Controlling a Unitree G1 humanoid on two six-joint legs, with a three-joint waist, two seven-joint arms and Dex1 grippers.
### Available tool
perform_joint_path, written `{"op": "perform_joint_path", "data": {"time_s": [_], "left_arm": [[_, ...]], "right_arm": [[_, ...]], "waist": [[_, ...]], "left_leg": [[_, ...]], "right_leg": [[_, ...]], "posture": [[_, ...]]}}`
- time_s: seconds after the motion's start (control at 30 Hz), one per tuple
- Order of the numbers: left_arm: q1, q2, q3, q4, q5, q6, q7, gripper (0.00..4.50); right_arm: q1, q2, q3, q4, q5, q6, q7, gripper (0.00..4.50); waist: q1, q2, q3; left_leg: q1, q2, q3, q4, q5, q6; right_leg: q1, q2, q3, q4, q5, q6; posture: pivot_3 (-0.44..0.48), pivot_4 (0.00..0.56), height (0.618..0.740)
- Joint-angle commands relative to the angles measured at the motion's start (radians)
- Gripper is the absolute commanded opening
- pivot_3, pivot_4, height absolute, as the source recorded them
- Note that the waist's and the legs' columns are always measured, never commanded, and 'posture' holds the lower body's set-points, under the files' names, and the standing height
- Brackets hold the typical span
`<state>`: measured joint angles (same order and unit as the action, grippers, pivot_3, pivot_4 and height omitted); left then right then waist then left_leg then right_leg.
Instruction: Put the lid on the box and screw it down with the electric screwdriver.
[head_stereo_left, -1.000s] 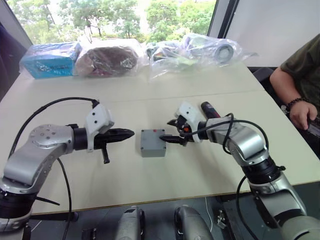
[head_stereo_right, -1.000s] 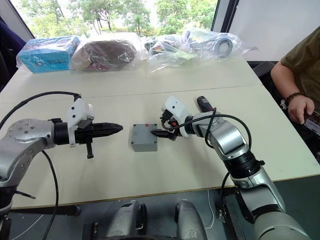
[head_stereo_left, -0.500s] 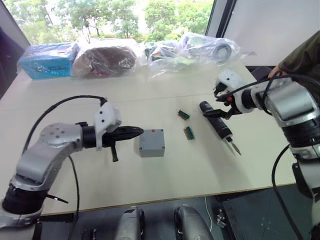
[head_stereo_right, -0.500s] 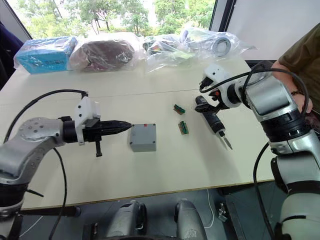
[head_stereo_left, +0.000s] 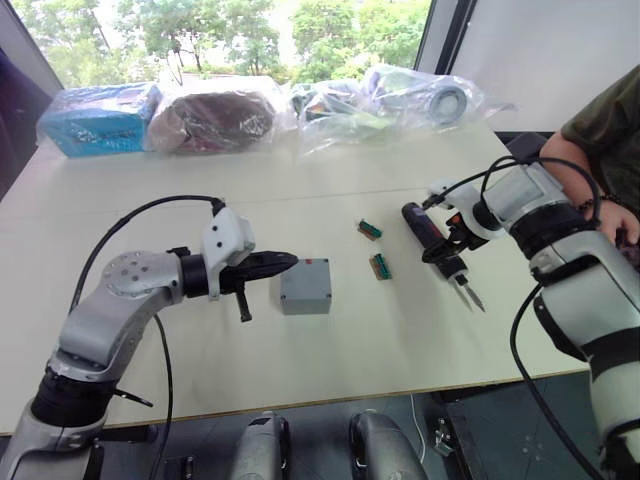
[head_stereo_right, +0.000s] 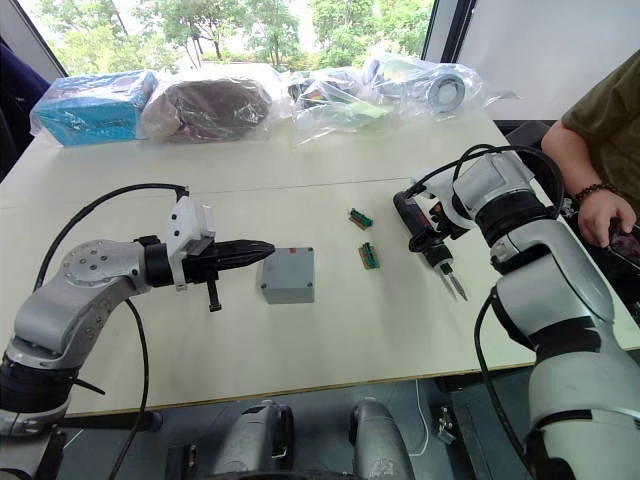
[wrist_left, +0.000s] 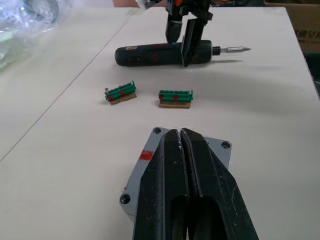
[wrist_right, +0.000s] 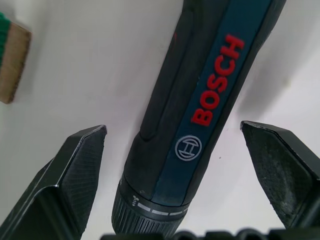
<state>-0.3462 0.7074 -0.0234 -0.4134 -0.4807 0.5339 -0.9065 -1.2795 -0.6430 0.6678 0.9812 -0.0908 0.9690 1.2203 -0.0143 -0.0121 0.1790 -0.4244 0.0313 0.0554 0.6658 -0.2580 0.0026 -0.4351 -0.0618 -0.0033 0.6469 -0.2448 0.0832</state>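
The grey box (head_stereo_left: 304, 298) sits mid-table with the lid (wrist_left: 220, 151) lying flat on top, corner screw holes and a small red mark showing. My left gripper (head_stereo_left: 288, 262) is shut and empty, its tips at the lid's left edge. The electric screwdriver (head_stereo_left: 417, 221) lies on the table to the right, its metal bit toward the front edge. My right gripper (head_stereo_left: 447, 250) is open and lowered over the screwdriver's front half. In the right wrist view one finger (wrist_right: 75, 170) stands on each side of the barrel (wrist_right: 210, 100), apart from it.
Two small green circuit pieces (head_stereo_left: 368, 230) (head_stereo_left: 379, 265) lie between box and screwdriver. Plastic-wrapped bundles (head_stereo_left: 215, 115) and a blue packet (head_stereo_left: 100, 118) line the table's far edge. A person's arm (head_stereo_left: 600, 130) is at the right side.
My right gripper left the box, swung right, and has come down open astride the screwdriver. My left gripper, still shut, has crept closer to the box.
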Motion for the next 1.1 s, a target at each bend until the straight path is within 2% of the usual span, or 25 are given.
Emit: {"op": "perform_joint_path", "data": {"time_s": [0.03,0.13,0.33,0.5,0.57,0.67,0.77,0.87,1.0,1.1], "left_arm": [[0.004,0.005,0.021,-0.044,-0.004,-0.003,0.017,0.00],[0.011,0.009,0.025,-0.052,-0.007,0.001,0.022,0.00],[0.020,0.023,0.033,-0.045,-0.007,0.002,0.014,0.00],[0.017,0.053,0.039,-0.016,-0.008,-0.006,-0.019,0.00],[0.017,0.070,0.041,0.004,-0.004,-0.018,-0.043,0.00],[0.004,0.084,0.018,0.042,0.024,-0.034,-0.060,0.00],[-0.016,0.090,0.016,0.077,0.019,-0.038,-0.091,0.00],[-0.068,0.085,-0.015,0.135,0.030,-0.046,-0.129,0.00],[-0.095,0.079,-0.033,0.179,0.039,-0.061,-0.167,0.00],[-0.127,0.039,-0.092,0.221,0.058,-0.078,-0.199,0.00]], "right_arm": [[-0.031,0.023,-0.007,0.064,-0.055,-0.033,0.025,4.48],[-0.040,0.050,-0.026,0.098,-0.078,-0.050,0.030,3.85],[-0.073,0.083,-0.086,0.141,-0.104,-0.059,0.001,1.95],[-0.097,0.034,-0.208,0.041,-0.082,-0.083,-0.100,1.84],[-0.075,0.012,-0.272,-0.098,-0.053,-0.053,-0.109,1.84],[0.009,0.002,-0.461,-0.399,0.054,-0.012,-0.161,1.84],[0.134,0.073,-0.678,-0.745,0.184,-0.030,-0.249,1.84],[0.264,0.232,-0.857,-1.041,0.305,-0.071,-0.388,1.84],[0.340,0.356,-0.918,-1.195,0.392,-0.084,-0.501,1.84],[0.500,0.451,-0.840,-1.307,0.397,-0.275,-0.535,1.84]], "waist": [[0.000,0.000,0.000],[-0.001,0.000,0.000],[-0.004,0.000,0.000],[-0.004,0.002,0.001],[-0.003,0.003,0.002],[-0.003,0.004,0.002],[-0.002,0.003,0.002],[0.001,0.003,0.002],[0.004,0.003,0.002],[0.010,0.000,0.000]], "left_leg": [[0.000,0.000,0.000,0.000,0.000,0.000],[0.001,0.000,0.000,0.000,0.000,0.000],[0.001,0.000,0.000,0.000,0.000,0.000],[0.001,0.000,0.000,0.000,0.000,0.000],[0.000,0.000,0.000,0.000,0.000,0.000],[-0.002,0.000,-0.001,-0.001,0.000,0.000],[-0.002,0.001,-0.002,-0.002,0.000,0.000],[-0.002,0.001,-0.002,-0.002,0.000,0.000],[-0.002,0.000,-0.002,-0.001,0.001,-0.001],[-0.001,-0.001,-0.002,0.000,0.001,-0.002]], "right_leg": [[0.000,0.000,0.000,0.000,0.000,0.000],[0.001,0.000,0.000,0.000,0.000,0.000],[0.001,0.000,0.000,0.000,0.000,0.000],[0.000,0.000,0.000,0.001,0.000,0.000],[-0.001,0.000,0.000,0.001,0.000,0.000],[-0.004,0.000,0.001,0.001,0.000,0.000],[-0.004,0.001,0.001,0.001,0.000,0.000],[-0.004,0.001,0.000,0.001,0.000,0.000],[-0.003,0.000,0.000,0.002,0.000,0.000],[0.001,-0.001,-0.002,0.000,0.000,0.000]], "posture": [[0.000,0.150,0.740],[0.000,0.150,0.740],[0.000,0.150,0.740],[0.000,0.150,0.740],[0.000,0.150,0.740],[0.000,0.150,0.740],[0.000,0.150,0.740],[0.000,0.150,0.740],[0.000,0.150,0.740],[0.000,0.150,0.740]]}}
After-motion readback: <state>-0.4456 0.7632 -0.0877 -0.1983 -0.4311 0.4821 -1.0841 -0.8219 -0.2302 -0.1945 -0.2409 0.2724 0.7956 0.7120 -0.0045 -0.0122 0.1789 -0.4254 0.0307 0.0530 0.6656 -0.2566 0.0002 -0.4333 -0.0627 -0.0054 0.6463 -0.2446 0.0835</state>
